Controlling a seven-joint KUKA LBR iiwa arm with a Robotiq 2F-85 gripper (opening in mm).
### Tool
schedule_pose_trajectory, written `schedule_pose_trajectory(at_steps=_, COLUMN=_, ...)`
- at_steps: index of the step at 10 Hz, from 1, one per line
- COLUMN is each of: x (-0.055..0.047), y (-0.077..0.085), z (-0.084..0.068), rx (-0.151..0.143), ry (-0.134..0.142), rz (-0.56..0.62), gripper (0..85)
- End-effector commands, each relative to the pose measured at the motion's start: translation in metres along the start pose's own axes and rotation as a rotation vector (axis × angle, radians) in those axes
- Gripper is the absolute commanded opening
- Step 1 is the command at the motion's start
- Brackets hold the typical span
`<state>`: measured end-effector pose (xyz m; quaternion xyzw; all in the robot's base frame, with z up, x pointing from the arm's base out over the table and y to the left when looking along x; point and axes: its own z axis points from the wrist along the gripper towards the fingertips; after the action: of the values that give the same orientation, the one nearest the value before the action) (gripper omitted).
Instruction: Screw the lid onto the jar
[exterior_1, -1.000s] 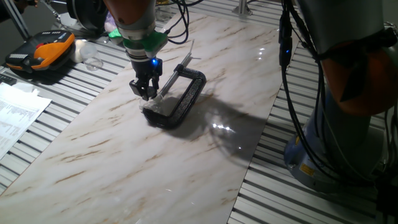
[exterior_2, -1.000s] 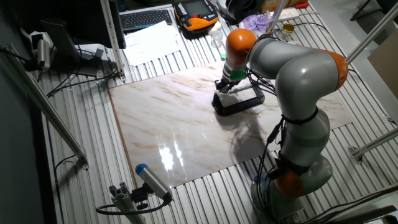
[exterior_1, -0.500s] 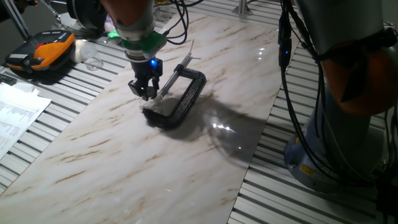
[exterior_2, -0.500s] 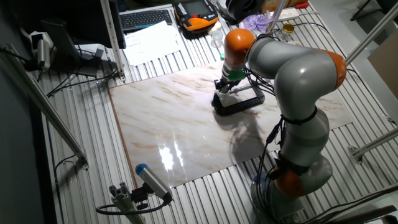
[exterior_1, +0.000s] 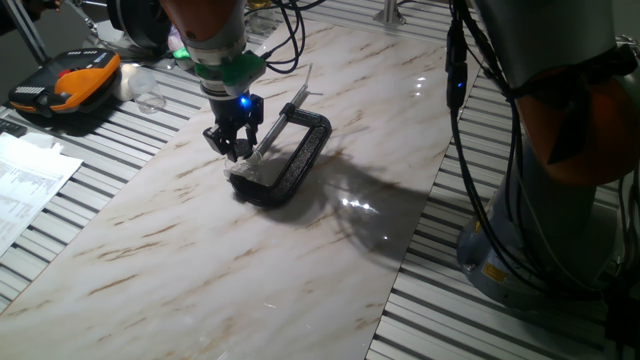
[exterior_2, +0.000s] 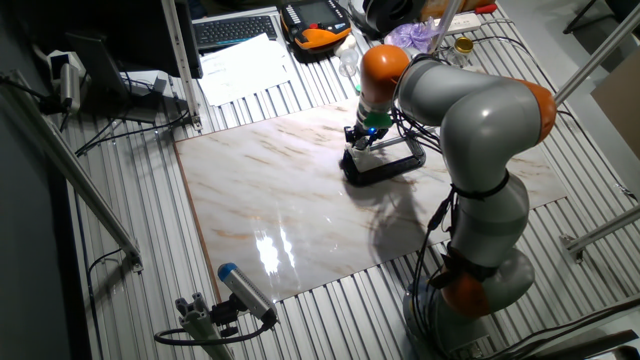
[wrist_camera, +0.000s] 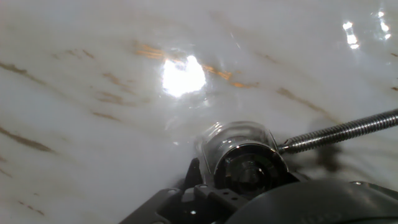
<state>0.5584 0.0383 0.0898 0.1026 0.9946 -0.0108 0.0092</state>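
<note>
The small clear jar (exterior_1: 246, 172) stands clamped in a black C-clamp (exterior_1: 300, 158) on the marble slab (exterior_1: 300, 260). In the hand view the jar (wrist_camera: 235, 138) is near the bottom edge, with the silvery lid (wrist_camera: 249, 167) sitting on its mouth and the clamp's steel screw rod (wrist_camera: 342, 132) pressing in from the right. My gripper (exterior_1: 233, 153) points straight down onto the jar's top with its fingers close together around the lid. From the other side the gripper (exterior_2: 361, 141) hangs over the left end of the clamp (exterior_2: 385, 163). Dark clamp parts hide the jar's lower side.
An orange and black pendant (exterior_1: 65, 82) and papers (exterior_1: 30, 175) lie on the slatted table left of the slab. The robot's base (exterior_1: 560, 200) and cables stand at the right. A keyboard (exterior_2: 235, 30) lies at the back.
The hand has turned about its own axis over the jar: its blue light has swung a little to the left. Its position has hardly changed. Jar and clamp have not moved.
</note>
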Motion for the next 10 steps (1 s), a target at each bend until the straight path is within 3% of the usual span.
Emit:
schedule_pose_trajectory(at_steps=1, x=-0.0003, y=-0.0004, z=-0.0006, rx=0.000, ry=-0.001, rz=-0.002, gripper=34.0)
schedule_pose_trajectory(at_steps=7, x=-0.0012, y=-0.0016, z=0.0005, rx=0.014, ry=-0.003, rz=-0.009, gripper=34.0)
schedule_pose_trajectory(at_steps=10, x=-0.0009, y=-0.0021, z=-0.0015, rx=0.001, ry=0.013, rz=-0.011, gripper=34.0)
